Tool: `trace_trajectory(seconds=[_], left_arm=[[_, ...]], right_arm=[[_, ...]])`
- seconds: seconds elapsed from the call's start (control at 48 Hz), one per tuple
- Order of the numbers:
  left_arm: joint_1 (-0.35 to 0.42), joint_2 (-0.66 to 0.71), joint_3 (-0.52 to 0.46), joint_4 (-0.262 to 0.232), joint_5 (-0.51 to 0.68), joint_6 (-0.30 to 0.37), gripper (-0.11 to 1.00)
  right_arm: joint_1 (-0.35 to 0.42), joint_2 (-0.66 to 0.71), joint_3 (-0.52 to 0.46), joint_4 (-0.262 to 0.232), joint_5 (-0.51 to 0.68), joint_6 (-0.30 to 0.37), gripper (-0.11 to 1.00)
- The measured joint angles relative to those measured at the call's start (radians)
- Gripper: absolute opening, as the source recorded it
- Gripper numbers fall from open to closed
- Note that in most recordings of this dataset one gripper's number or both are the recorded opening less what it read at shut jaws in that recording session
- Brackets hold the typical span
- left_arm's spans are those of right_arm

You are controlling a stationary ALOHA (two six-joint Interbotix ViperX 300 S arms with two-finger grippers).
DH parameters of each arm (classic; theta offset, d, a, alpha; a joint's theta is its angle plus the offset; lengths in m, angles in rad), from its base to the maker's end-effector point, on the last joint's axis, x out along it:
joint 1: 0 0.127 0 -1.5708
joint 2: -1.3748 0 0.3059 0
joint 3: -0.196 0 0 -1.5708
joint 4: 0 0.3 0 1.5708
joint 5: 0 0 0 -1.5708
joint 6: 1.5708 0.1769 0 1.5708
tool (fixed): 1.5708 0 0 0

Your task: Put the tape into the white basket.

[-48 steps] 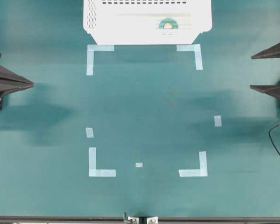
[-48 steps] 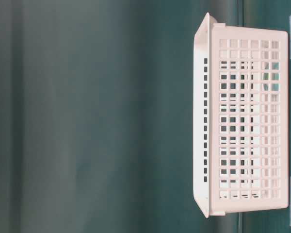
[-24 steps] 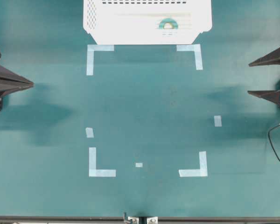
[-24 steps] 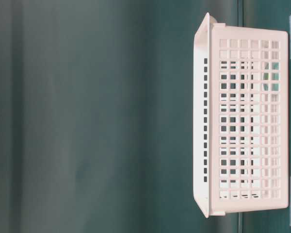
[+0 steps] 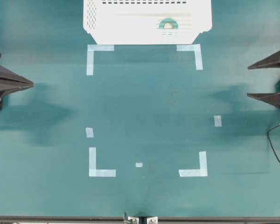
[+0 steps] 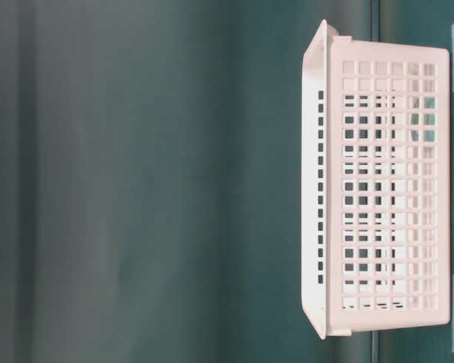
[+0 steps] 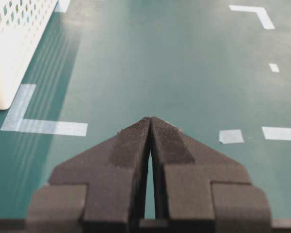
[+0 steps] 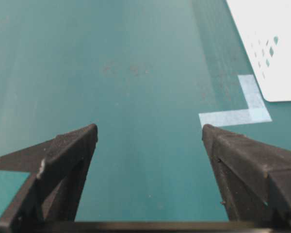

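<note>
The tape [image 5: 168, 23], a small teal ring with a tan core, lies inside the white basket [image 5: 107, 28] at the top middle of the overhead view. The table-level view shows the basket's perforated wall [image 6: 386, 189]; a basket corner shows in the left wrist view [image 7: 9, 53] and in the right wrist view [image 8: 276, 48]. My left gripper [image 5: 31, 84] rests at the left edge, shut with nothing between its jaws [image 7: 150, 119]. My right gripper [image 5: 248, 81] hangs at the right edge, far from the basket, open and empty [image 8: 149, 130].
Pale blue L-shaped corner marks [image 5: 95, 53] [image 5: 193, 53] [image 5: 99, 165] [image 5: 196, 167] lie on the teal table, with small strips [image 5: 217, 121] [image 5: 89, 132] [image 5: 139, 164]. A black cable [image 5: 275, 147] loops at the right edge.
My right gripper has lowered slightly at the right edge, still open. The tape, basket and left gripper have not moved.
</note>
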Motion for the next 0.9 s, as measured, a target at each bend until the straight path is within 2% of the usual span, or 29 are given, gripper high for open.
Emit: trace_trajectory(seconds=[0.25,0.896], left_arm=[[0.000,0.000,0.000,0.000,0.000,0.000,-0.11],[0.000,0.000,0.000,0.000,0.000,-0.002,-0.11]], right_arm=[[0.000,0.000,0.034,-0.035,-0.064,0.002,0.94],[0.000,0.000,0.037,-0.035,-0.072,0.005,0.94]])
